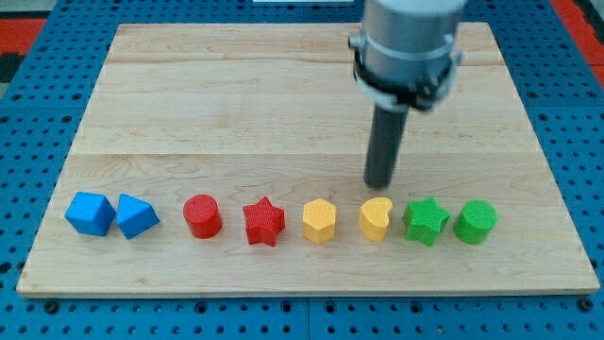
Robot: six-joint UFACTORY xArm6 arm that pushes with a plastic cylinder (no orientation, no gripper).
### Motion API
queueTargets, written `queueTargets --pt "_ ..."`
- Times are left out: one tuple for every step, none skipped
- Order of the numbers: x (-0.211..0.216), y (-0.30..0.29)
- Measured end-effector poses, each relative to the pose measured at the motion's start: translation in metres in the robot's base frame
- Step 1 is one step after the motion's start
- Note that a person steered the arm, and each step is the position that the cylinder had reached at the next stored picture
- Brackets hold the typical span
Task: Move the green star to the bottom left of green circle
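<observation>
The green star lies near the board's bottom edge at the view's right, just left of the green circle and nearly touching it. My tip is on the board just above the yellow heart, up and to the left of the green star, apart from it. The rod rises to the grey arm housing at the view's top.
A row of blocks runs along the bottom of the wooden board: two blue blocks at the left, a red cylinder, a red star, a yellow hexagon. A blue pegboard surrounds the board.
</observation>
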State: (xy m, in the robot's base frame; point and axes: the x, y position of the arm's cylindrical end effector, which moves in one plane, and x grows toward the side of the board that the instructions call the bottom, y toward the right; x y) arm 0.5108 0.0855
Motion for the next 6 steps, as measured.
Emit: queueTargets --pt "0.01 0.014" --pt "0.011 0.04" --pt "0.027 0.064" --pt "0.044 0.064" --pt "0.049 0.054" --pt "0.049 0.018"
